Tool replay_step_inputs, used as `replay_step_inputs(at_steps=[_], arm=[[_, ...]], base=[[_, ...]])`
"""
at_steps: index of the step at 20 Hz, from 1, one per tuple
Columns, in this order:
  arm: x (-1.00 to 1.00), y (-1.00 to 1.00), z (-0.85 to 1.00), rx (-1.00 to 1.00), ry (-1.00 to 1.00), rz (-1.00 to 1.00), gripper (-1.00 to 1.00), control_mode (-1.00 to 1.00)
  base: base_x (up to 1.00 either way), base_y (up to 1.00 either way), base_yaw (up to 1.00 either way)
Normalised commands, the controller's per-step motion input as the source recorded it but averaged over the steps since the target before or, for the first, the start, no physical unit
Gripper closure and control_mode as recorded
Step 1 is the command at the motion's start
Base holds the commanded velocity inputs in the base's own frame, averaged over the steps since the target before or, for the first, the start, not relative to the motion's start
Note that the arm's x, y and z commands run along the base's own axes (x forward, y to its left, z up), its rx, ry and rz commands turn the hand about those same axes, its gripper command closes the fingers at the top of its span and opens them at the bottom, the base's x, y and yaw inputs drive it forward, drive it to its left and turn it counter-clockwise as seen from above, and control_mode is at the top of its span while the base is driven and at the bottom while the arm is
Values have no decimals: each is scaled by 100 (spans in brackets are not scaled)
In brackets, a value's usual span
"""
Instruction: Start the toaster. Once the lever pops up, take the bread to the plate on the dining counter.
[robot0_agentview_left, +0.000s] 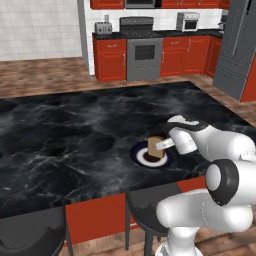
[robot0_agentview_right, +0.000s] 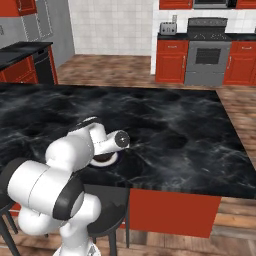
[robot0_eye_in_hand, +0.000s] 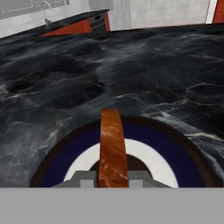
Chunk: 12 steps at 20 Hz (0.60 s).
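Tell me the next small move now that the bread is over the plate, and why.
Probably ease the slice down a touch and then open the jaws. The gripper is shut on the bread, held on edge right above the plate on the dining counter. The hand view shows the slice centred over the dark brown middle, ringed by white, and the slice seems just short of resting.

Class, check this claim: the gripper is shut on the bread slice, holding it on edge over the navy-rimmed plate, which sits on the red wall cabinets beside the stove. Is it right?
One detail is wrong. The plate sits on the dining counter, the black marble island, not on the wall cabinets, as the left base view shows. The rest stands: the gripper is shut on the bread, held on edge over the plate.
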Motion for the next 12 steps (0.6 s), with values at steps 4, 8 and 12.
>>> replay_step_inputs(at_steps=[4, 8, 12], arm=[[0, 7, -2, 0, -2, 0, 100, -100], [0, 2, -3, 0, 0, 0, 100, -100], [0, 0, 0, 0, 0, 0, 100, -100]], base=[[0, 0, 0], [0, 0, 0], [0, 0, 0]])
